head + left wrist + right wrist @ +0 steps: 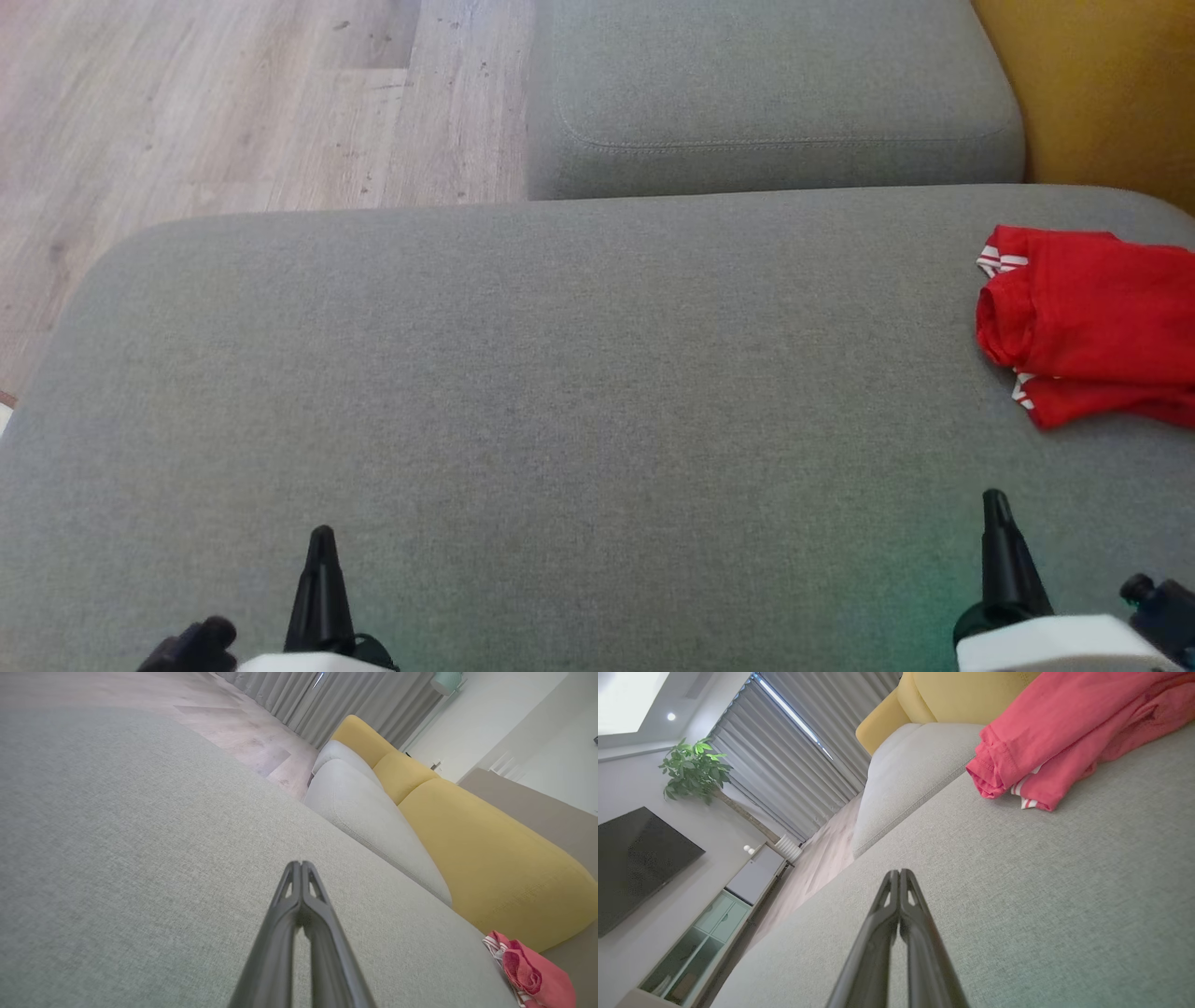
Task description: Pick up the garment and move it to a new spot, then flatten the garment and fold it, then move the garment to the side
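The garment point(1092, 322) is red with white-striped trim, folded into a compact bundle at the far right of the grey cushion point(523, 392), partly cut off by the head view's edge. It also appears as the garment point(530, 973) at the lower right of the left wrist view and the garment point(1064, 732) at the upper right of the right wrist view. My left gripper point(322, 537) is shut and empty at the lower left, far from the cloth. Below the garment, my right gripper point(995, 499) is shut and empty, apart from it. Both fingertip pairs, left gripper point(301, 864) and right gripper point(899, 872), press together.
A second grey seat cushion point(775, 93) lies beyond the main one, with a yellow backrest point(1111, 84) at the right. Wood floor point(233, 103) shows at the upper left past the cushion's edge. A TV point(635, 863), plant point(691, 770) and curtains point(794, 756) stand across the room.
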{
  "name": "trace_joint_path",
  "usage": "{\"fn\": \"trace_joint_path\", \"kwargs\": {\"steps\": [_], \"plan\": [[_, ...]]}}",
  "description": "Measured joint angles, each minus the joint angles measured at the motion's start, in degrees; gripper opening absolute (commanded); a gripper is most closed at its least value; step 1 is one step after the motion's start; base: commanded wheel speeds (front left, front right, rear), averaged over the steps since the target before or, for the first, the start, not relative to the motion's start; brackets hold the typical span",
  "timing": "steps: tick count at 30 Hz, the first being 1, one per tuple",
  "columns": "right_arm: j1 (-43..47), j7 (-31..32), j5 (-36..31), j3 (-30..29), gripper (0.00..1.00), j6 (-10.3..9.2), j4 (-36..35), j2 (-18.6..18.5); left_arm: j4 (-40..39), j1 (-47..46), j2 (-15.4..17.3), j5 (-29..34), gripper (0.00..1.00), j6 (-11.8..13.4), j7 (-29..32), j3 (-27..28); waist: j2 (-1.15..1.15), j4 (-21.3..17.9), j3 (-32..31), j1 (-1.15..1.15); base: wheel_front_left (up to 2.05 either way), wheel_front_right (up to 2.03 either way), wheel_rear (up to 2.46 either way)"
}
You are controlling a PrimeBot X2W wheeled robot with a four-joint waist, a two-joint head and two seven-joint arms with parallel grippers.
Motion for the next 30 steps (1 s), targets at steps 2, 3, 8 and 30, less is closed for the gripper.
{"fn": "trace_joint_path", "kwargs": {"steps": [2, 3, 8, 30], "plan": [[-0.64, 0.09, 1.29, -0.12, 0.00, 0.00, 0.18, 0.00, 0.18, -0.21, 0.01, -1.36, 0.00, -0.04, 0.40, 0.32, 0.00, -0.08, 0.09, 0.00, 0.00, 0.00, 0.00], [-0.90, 0.19, 1.99, -0.21, 0.00, 0.00, 0.23, 0.00, 0.29, -0.37, 0.01, -2.08, 0.00, -0.18, 0.48, 0.45, 0.00, -0.12, 0.13, 0.00, 0.00, 0.00, 0.00], [-1.72, 1.09, 5.26, -0.53, 0.00, 0.00, 0.53, -0.03, 0.48, -1.07, 0.02, -5.39, 0.00, -0.51, 1.32, 0.88, 0.00, -0.31, 0.36, 0.00, 0.00, 0.00, 0.00], [-4.92, 4.53, 19.61, -2.35, 0.00, 0.00, 1.98, -0.29, 1.86, -3.96, 0.08, -19.97, 0.00, -2.16, 4.59, 4.23, 0.00, -1.17, 1.34, 0.00, 0.00, 0.00, 0.00]]}}
